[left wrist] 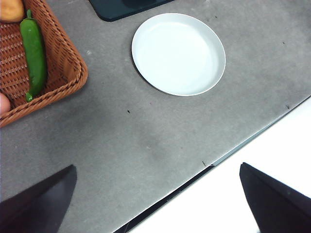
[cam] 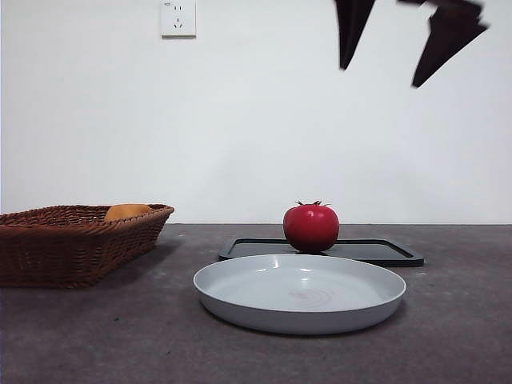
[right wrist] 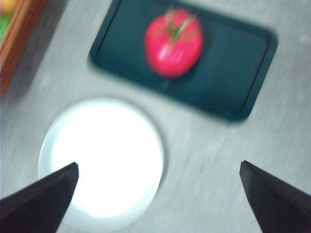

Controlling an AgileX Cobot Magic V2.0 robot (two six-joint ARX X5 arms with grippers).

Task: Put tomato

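Overhead, I draw the right gripper point(right wrist: 158, 194) wide open up and right, away from the tomato point(cam: 311, 226) on its black tray point(cam: 392, 251). Left gripper point(left wrist: 158, 199) waits, jaws wide, empty.
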